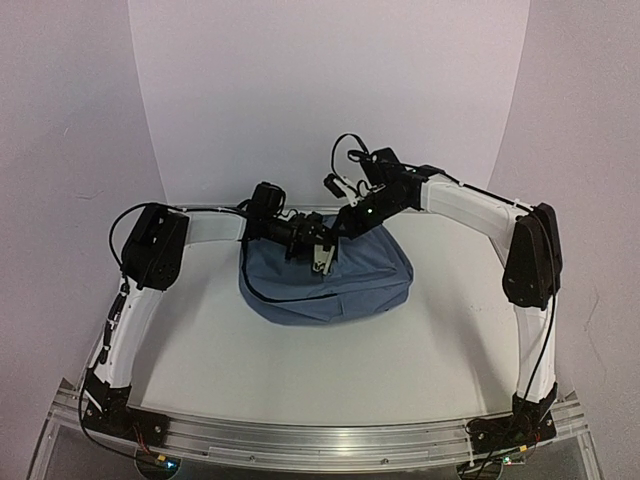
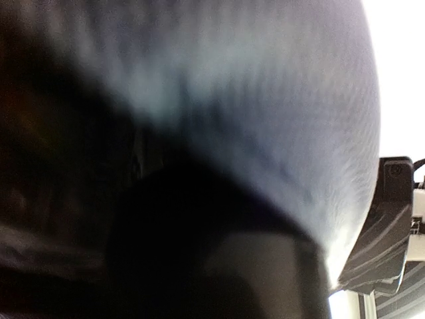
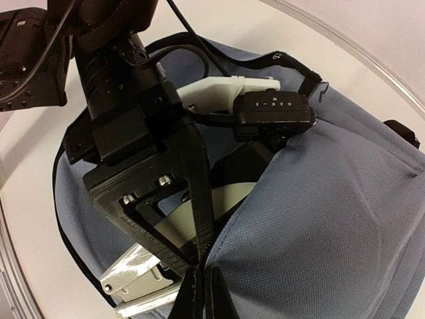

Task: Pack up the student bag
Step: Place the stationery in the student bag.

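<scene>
bag location: the student bag (image 1: 330,290) slumps mid tabletop (image 1: 300,370), both arms meeting over its mouth.
right fingers (image 3: 191,212): pinched fully together on the zip edge of the mouth, lifting that flap.
left fingers: buried under the fabric inside the mouth. left wrist view is only blurred cloth, so i cannot tell what they hold, but they are about a third open.
handling: soft floppy cloth, probably light, not fragile. it sags wherever unsupported, and the mouth likely collapses if released.
where to grip: stitched zip rim or a black strap. plain panel cloth would probably bunch and slip.
</scene>
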{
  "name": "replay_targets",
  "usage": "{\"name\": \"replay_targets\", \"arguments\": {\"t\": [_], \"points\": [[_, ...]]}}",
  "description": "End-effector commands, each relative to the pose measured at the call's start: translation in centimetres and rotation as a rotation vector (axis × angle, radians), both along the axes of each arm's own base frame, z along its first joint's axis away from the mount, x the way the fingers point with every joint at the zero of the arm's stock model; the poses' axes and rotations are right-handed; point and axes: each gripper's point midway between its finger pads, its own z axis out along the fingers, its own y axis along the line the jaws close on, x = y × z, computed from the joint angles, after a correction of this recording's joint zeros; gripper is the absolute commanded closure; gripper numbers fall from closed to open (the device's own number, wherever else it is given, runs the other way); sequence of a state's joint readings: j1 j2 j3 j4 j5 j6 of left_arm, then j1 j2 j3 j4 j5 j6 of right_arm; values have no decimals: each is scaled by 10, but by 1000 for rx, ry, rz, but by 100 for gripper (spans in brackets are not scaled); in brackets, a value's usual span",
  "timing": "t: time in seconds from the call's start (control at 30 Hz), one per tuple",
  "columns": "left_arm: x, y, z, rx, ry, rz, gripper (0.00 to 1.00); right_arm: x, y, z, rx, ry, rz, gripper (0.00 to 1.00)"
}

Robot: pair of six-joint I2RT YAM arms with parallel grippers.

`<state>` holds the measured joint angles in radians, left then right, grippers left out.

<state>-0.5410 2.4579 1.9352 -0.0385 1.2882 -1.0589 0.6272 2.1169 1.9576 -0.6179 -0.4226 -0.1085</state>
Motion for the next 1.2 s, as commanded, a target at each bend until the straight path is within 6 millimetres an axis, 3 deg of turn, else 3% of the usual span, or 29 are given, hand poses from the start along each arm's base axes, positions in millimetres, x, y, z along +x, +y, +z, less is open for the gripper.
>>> {"name": "replay_targets", "arguments": {"t": [0.0,0.1,0.17,0.27,0.47,0.77,0.97,1.17], "points": [[34,-12,33,-26,-112,69,92,-36,16,52,110,-33,109,100],[52,-11,30,18,-126,134,83,-44,16,47,103,-17,117,100],[57,-9,28,48,-143,176,68,-43,15,46,98,-15,104,100],[57,-1,26,93,-174,225,48,-35,14,44,83,-28,77,100],[49,15,19,204,-201,256,28,-20,8,41,85,-15,29,100],[10,33,26,228,-195,194,28,-17,6,40,84,-16,26,100],[-17,39,17,264,-173,152,28,-17,6,40,83,-17,27,100],[-30,45,7,299,-153,157,42,-17,7,40,84,-15,27,100]]}}
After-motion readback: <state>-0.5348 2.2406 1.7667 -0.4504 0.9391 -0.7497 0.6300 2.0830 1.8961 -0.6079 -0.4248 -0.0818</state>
